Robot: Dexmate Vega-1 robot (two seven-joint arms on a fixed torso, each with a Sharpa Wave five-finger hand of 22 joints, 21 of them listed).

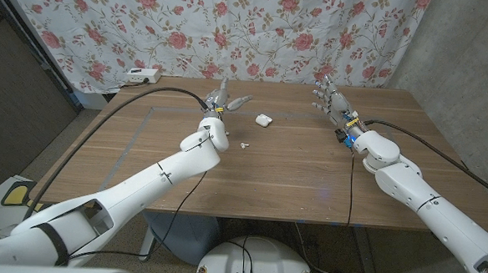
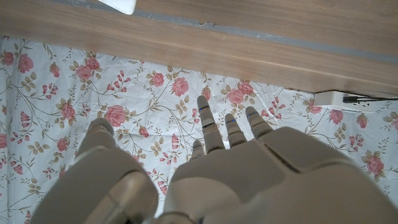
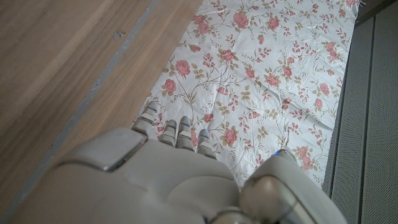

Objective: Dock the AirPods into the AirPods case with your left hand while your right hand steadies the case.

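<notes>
Case (image 1: 263,119) near table's far edge, earbud (image 1: 244,143) nearer me. My left hand (image 1: 223,99) spread, empty, just beside both; right hand (image 1: 330,100) spread, well apart.

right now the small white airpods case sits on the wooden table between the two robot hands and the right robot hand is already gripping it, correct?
Not quite. The small white AirPods case does sit on the wooden table between the two robot hands, but the right robot hand is not gripping it. The head view shows that hand raised with fingers spread, well apart from the case, holding nothing.
</notes>
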